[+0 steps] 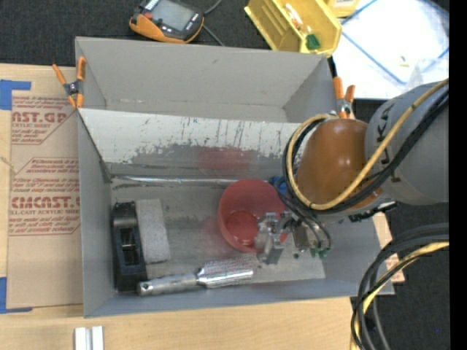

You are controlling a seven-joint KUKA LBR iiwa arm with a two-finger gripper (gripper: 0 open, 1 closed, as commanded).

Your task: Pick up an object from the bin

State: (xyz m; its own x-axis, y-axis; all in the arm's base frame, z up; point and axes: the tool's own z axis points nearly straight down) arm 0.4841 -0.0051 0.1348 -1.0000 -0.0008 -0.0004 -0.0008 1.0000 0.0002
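Red round plastic cup point(244, 210) is recorded near the middle of the floor of the grey metal bin point(197, 71), with its open mouth turned upward. The claw point(271, 243) is observed at the cup's lower right rim, touching it or just beside it; contact cannot be confirmed. Whether the claw is set wide or narrow cannot be told, and nothing is seen to be held in it.

The cup lies up and to the left of the claw. Being round, it offers no long axis, so the rim wall nearest the claw is judged the likeliest purchase.

Below and left of the cup, a silver metal cylinder point(201, 277) is noted, its long axis running left to right and its right end near the claw. Further left of the cup, a grey foam block point(153, 230) and a black boxy object point(124, 246) lie side by side, well apart from the claw.
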